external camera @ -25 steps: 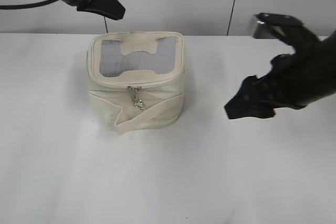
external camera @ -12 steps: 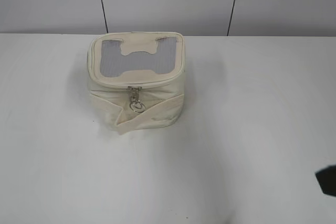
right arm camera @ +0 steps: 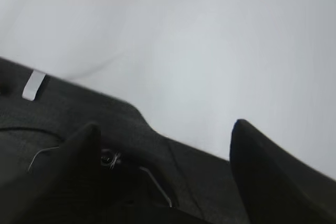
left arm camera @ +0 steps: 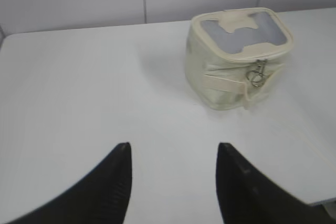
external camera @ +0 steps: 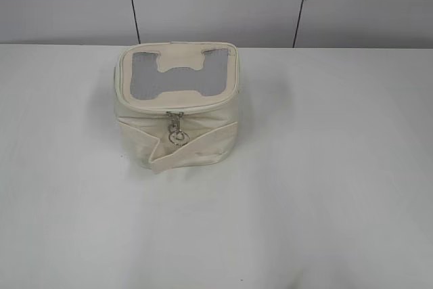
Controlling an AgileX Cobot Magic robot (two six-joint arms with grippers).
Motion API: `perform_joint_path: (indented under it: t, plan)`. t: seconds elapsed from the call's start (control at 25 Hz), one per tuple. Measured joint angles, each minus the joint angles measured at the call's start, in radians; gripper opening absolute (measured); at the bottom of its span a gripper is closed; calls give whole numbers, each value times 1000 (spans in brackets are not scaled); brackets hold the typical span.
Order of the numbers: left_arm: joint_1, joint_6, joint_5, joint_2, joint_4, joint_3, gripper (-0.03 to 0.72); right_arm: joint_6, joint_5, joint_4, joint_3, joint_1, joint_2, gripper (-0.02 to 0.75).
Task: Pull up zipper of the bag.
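I read the job as finished or nearly so. The white counter carries only the cream bag, which sits upright with its lid down and the zipper line along the front top edge looking closed; I cannot check the far side. From my left claw, partly open and holding nothing, the bag lies ahead and to the right, well apart. My right claw is spread and also empty, aimed at the counter edge and dark rig parts, with no bag in its view. The zipper pull, with its ring, hangs at the front centre, untouched by either claw.
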Motion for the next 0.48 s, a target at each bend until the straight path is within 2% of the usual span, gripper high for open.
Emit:
perform_joint_path:
  t: [0.16,0.48]
  plan:
    - [3,-39,4,-10,75,41,403,29,4,-56,2,0,-149,591]
    - [3,-46,-131,12,73,174,403,51,-70,-122,29,0,-181,591]
